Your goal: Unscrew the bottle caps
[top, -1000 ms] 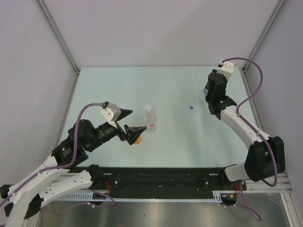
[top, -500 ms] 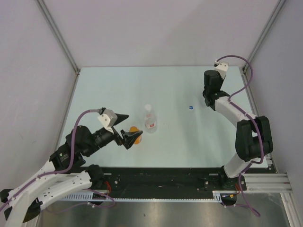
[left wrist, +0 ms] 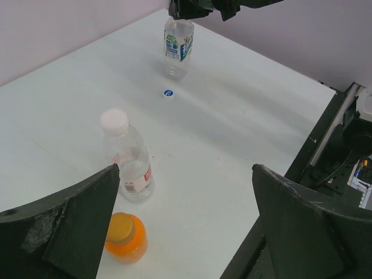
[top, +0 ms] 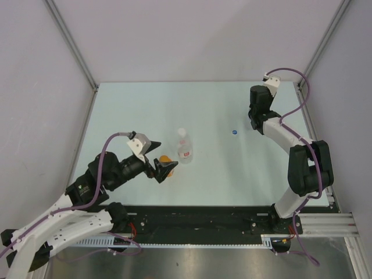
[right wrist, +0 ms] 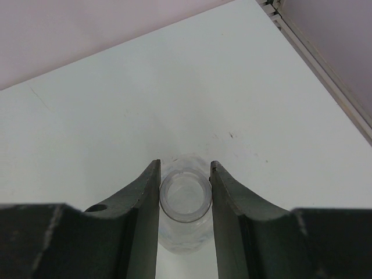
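The clear bottle with the blue-white label [left wrist: 177,45] is standing upright with its neck open and capless, and the right fingers [right wrist: 138,226] are gripping that neck from both sides. Its blue cap [left wrist: 168,93] is lying on the bench [left wrist: 232,133], apart from those fingers. The left fingers [left wrist: 81,215] are standing wide open, holding nothing. Ahead of them the bottle with the red-white label [left wrist: 131,165] is wearing its white cap [left wrist: 114,120]. The orange bottle [left wrist: 127,244], under its orange cap [left wrist: 122,229], is sitting just beside it, nearer the fingers.
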Available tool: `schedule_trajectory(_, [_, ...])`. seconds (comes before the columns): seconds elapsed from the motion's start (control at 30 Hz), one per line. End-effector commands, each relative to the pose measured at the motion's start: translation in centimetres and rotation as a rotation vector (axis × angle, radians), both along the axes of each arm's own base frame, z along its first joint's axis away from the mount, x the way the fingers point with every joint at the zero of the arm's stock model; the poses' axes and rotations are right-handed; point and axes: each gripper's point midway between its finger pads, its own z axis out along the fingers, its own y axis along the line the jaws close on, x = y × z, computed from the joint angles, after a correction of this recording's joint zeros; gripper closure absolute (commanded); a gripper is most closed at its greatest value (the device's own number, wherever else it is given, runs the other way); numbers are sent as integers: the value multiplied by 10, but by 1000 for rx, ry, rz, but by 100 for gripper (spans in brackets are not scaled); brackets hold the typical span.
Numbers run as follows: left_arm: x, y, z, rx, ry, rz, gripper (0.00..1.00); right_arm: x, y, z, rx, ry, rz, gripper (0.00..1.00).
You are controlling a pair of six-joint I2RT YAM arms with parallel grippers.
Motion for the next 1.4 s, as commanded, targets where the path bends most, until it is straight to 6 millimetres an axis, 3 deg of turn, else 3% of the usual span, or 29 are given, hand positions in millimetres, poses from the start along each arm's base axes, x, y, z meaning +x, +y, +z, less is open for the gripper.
schedule_trajectory(0.0, [2, -4, 9, -24, -11, -3, 0, 6, 5, 16, 46, -40, 10, 72])
schedule_trajectory(0.3, [3, -8, 6, -17, -2, -13, 0, 3, 6, 27, 47, -53, 25, 47])
schedule_trajectory(0.57, [3, -9, 8, -17, -7, -20, 0, 2, 5, 29, 46, -46, 23, 34])
schedule_trajectory(1.0, [5, -9, 9, -17, -9, -6, 0, -3, 12, 51, 91, -73, 53, 28])
schedule_trajectory(1.23, [8, -7, 11, -25, -13, 14, 0, -27, 14, 63, 117, -41, 73, 26])
schedule_trajectory(1.37, [13, -4, 13, -35, -10, 50, 0, -52, 23, 83, 130, -48, 91, 26])
